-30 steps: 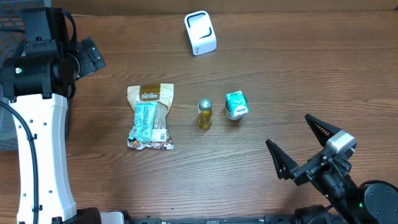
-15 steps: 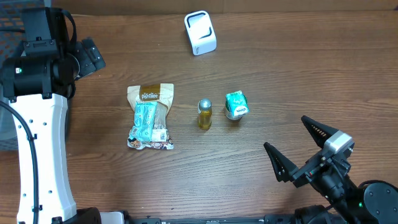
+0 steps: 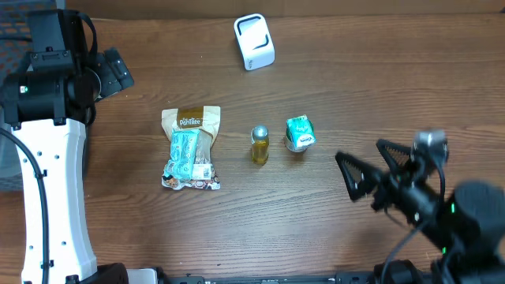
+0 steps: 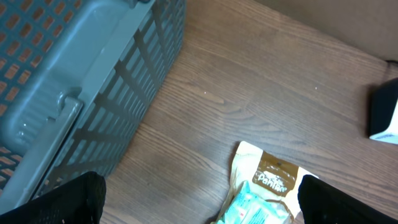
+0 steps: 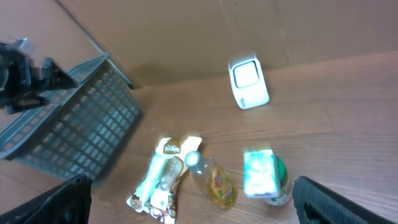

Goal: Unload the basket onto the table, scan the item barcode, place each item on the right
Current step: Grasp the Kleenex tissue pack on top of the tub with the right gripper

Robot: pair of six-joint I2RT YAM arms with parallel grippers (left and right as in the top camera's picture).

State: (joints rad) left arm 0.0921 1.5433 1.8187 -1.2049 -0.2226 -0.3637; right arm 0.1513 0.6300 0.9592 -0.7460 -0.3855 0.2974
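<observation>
The right fingers (image 3: 353, 178) have swung in from the near right corner of the worktop (image 3: 355, 79) toward its middle, blurred, spread wide and holding nothing. The left fingers (image 3: 117, 72), also spread and empty, hang by the far left corner. The green cup (image 3: 300, 132) stands mid-worktop, just right of the small bottle (image 3: 259, 144); the white scanner (image 3: 254, 41) sits near the far edge. The cup looks light and stiff with a delicate lid, so it is probably best pinched across its sides.

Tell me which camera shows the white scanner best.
Overhead: the white scanner sits whole and sharp. Right wrist shows it whole but blurred; left wrist catches only a dark sliver at the frame edge.
</observation>
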